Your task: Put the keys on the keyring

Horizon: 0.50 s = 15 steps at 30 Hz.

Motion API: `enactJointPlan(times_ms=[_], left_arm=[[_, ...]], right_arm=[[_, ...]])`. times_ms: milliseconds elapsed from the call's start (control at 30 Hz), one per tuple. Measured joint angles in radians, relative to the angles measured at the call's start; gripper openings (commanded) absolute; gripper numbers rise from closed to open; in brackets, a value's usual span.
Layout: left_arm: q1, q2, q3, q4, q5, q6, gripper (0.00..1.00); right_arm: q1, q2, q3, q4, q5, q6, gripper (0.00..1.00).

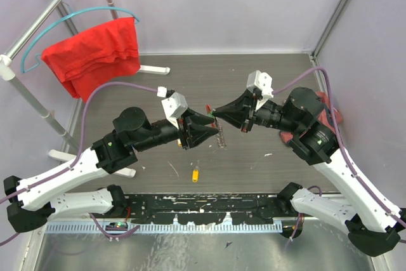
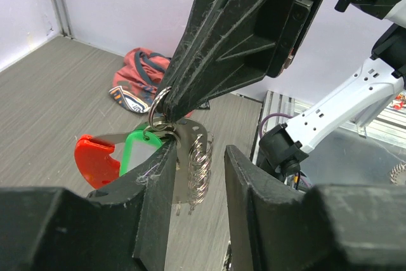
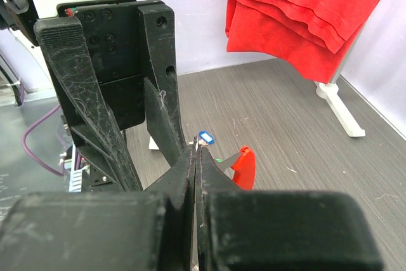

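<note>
The keyring (image 2: 190, 157) hangs in mid-air between my two grippers, its red bar (image 2: 95, 160) to the left and its wavy metal loops between my left fingers. A green-tagged key (image 2: 136, 150) hangs on it. My left gripper (image 2: 198, 157) has its jaws apart around the loops; the metal lies against the left finger (image 2: 155, 195). My right gripper (image 3: 195, 150) is shut on a small metal ring at the keyring's top (image 2: 158, 103). A blue tag (image 3: 204, 136) and the red bar (image 3: 244, 166) show past its tips. A yellow-tagged key (image 1: 195, 174) lies on the table.
A red cloth (image 1: 95, 55) hangs on a hanger on the rack at the back left. A crumpled reddish patterned bundle (image 1: 333, 109) lies at the right, behind the right arm. A metal rail (image 1: 203, 211) runs along the near edge.
</note>
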Motion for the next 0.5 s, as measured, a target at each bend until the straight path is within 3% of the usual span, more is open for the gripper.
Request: enactJointPlan(times_ms=[500], left_arm=[[0.0,0.011,0.005,0.0,-0.02,-0.015,0.43]], right_arm=[[0.0,0.002,-0.006,0.0,0.014,0.0,0.01]])
